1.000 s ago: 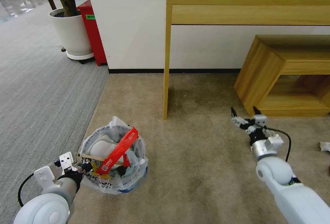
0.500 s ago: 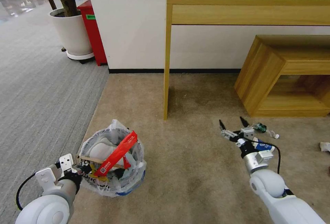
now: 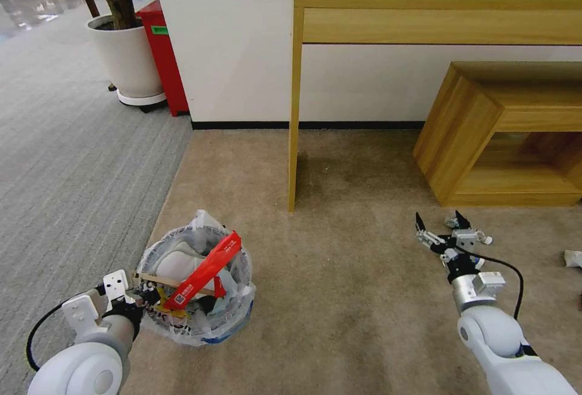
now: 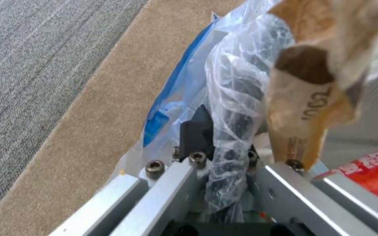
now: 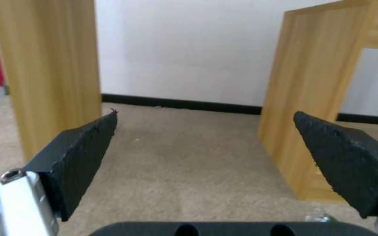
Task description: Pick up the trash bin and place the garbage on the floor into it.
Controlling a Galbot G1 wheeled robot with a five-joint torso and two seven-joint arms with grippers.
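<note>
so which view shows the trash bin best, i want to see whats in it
The head view: the whole trash bin shows from above, with a red wrapper and thin wooden stick across its top. The left wrist view shows its crinkly liner bag, clamped in the left gripper.

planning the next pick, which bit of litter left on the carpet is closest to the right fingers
The tiny bottle, right beside the open right gripper; the white tissue lies farther off.

White arms, black cables, black-fingered hands.
</note>
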